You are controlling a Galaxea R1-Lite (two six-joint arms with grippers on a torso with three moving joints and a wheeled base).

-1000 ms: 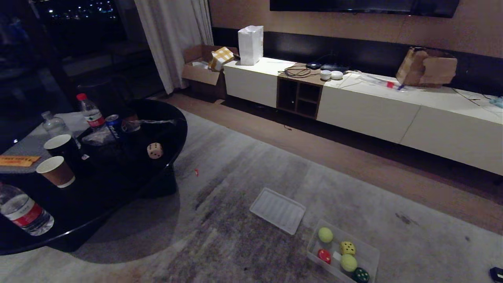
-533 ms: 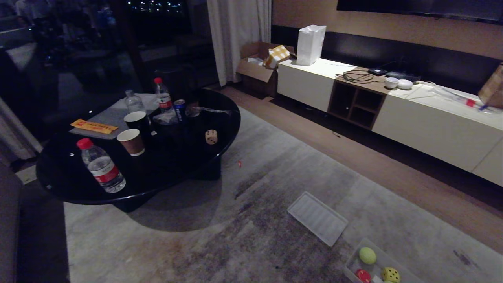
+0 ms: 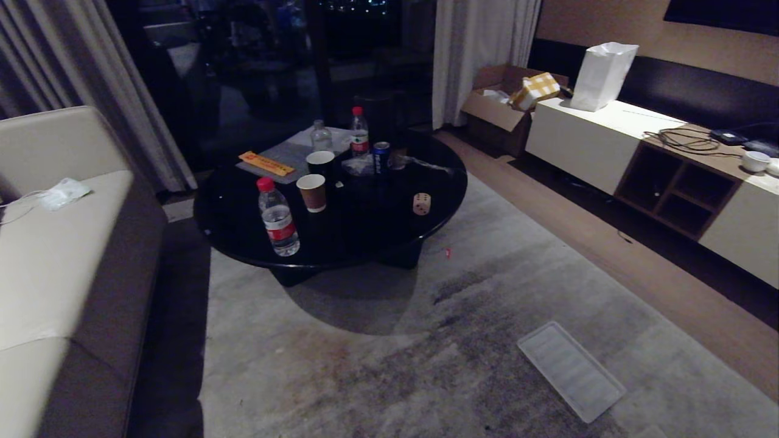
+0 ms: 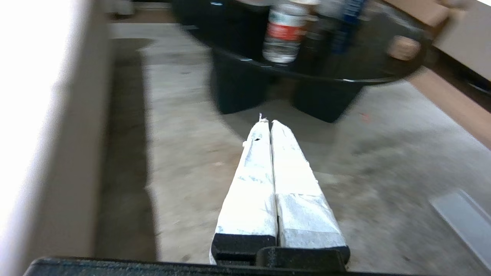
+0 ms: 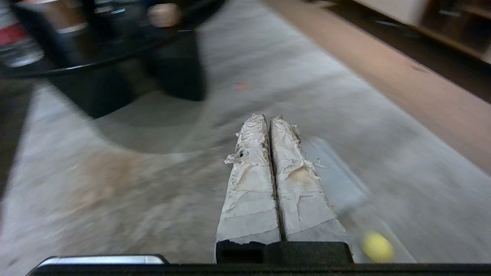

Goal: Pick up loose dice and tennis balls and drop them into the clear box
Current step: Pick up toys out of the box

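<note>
A beige die with dark dots sits on the round black table, near its right edge; it also shows blurred as the die and the die in the wrist views. My left gripper is shut and empty, held low over the rug and pointing toward the table. My right gripper is likewise shut and empty. Close beside it a tennis ball lies in the blurred clear box. The box is outside the head view, and so are both arms.
The flat ribbed lid lies on the grey rug. Water bottles, paper cups and a can stand on the table. A beige sofa fills the left; a white low cabinet runs along the right wall.
The whole view has swung left: table and lid have shifted right in the picture, the sofa has come in and the clear box has slipped out at the lower right. Both grippers stay shut.
</note>
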